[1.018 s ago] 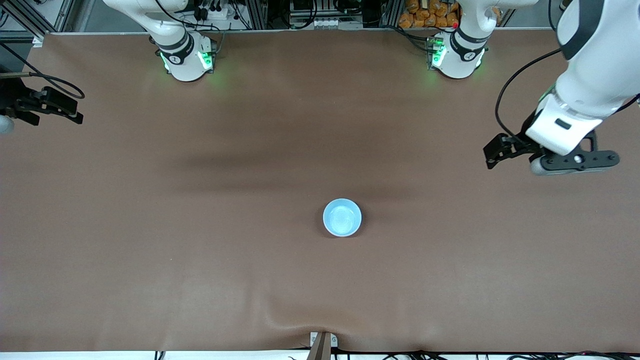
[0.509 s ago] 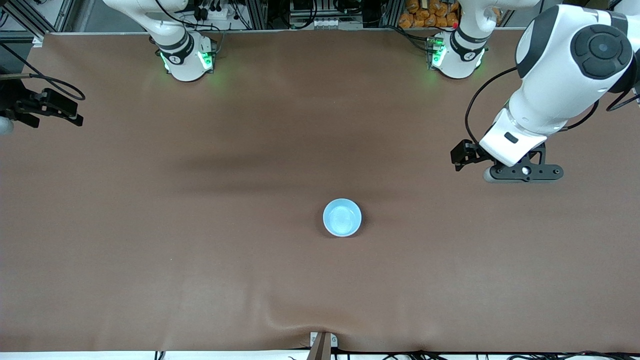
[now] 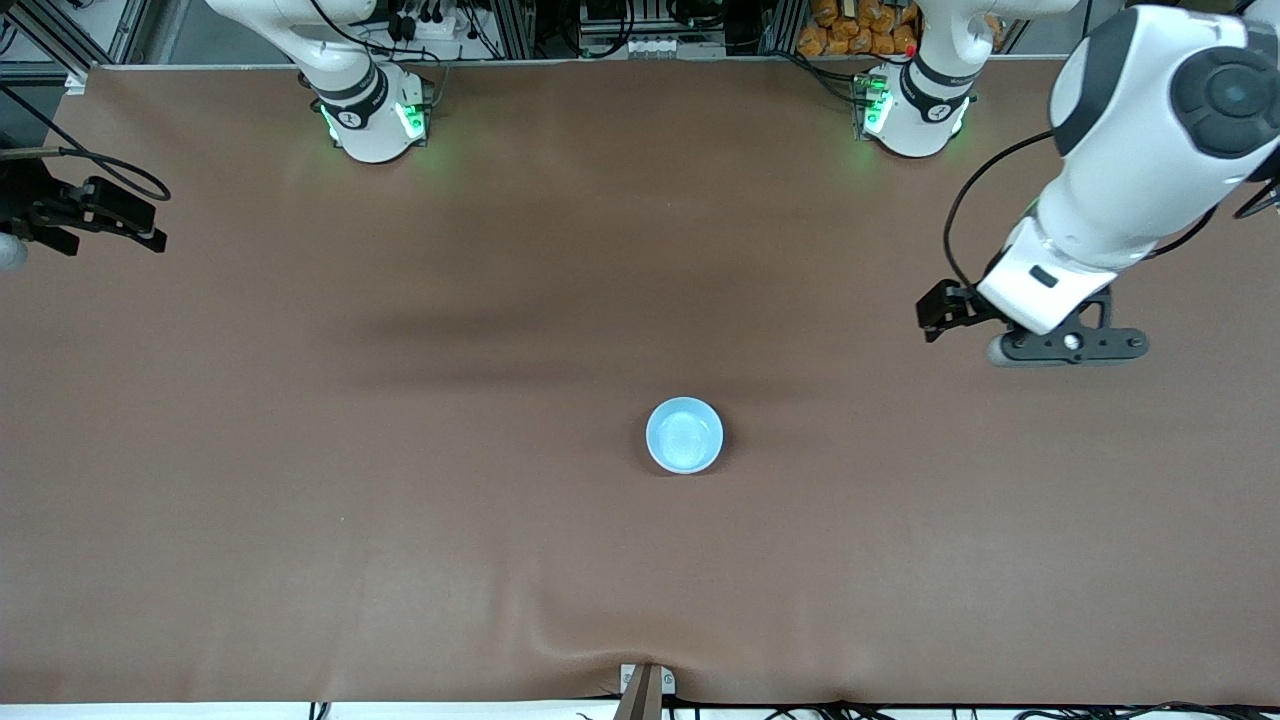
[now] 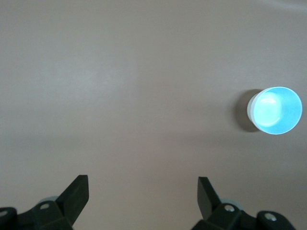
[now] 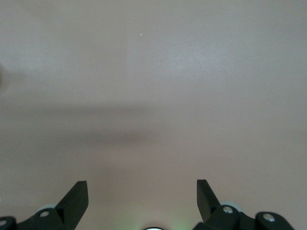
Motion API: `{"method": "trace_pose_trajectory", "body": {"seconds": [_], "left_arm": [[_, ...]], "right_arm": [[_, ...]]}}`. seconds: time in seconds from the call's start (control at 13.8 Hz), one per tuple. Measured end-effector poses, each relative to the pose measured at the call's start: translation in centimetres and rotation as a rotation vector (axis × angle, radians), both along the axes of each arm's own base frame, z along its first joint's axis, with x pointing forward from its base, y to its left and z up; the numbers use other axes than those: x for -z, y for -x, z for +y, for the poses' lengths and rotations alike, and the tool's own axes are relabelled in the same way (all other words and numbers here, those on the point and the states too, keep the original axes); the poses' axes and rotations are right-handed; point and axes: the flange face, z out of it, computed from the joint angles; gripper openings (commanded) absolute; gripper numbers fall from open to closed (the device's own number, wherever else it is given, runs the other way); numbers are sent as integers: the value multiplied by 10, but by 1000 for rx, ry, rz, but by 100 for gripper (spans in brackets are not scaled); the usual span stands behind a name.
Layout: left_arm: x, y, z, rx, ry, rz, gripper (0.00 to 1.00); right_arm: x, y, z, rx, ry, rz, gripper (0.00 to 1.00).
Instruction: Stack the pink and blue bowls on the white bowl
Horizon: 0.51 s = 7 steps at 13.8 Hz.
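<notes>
From the front: a brown table (image 3: 400, 500) with a single blue bowl (image 3: 684, 435) standing upright near the middle, somewhat nearer the camera than the two arm bases at the top edge. Only the blue rim and blue inside visible from above, so no telling here whether anything sits beneath it. Left gripper (image 3: 1065, 345) up in the air over bare table toward the left arm's end, well apart from the bowl, fingers not clear from this angle. Right gripper (image 3: 95, 215) at the edge of the picture, over the right arm's end of the table, well apart from the bowl too, with a black cable looping off it. From the left wrist: two dark fingertips (image 4: 76, 191) standing wide apart with nothing between them, only brown table (image 4: 120, 96) underneath. Bowl (image 4: 275, 110) off to one side of the open claw, not under it, upright, bright blue inside, with a paler whitish wall showing below the rim and a soft shadow beside it. From the right wrist: again two dark fingertips (image 5: 76, 194) spread wide, empty, hanging over plain table (image 5: 153, 72) crossed by a faint dark band of shadow. No bowl anywhere in this picture.
</notes>
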Motion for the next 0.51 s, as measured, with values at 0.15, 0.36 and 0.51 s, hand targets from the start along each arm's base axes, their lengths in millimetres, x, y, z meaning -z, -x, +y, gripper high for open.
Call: {"method": "trace_pose_trajectory", "body": {"seconds": [0.15,0.36,0.51], "left_arm": [[-22,6,33,-26,-4,-6,100],[-54,17,81,-61,-9,-30,100],[-62,20,94,-81,-10,-38,100]], "right_arm": [[0,0,0,0,0,0,100],[0,0,0,0,0,0,100],[0,0,0,0,0,0,100]]}}
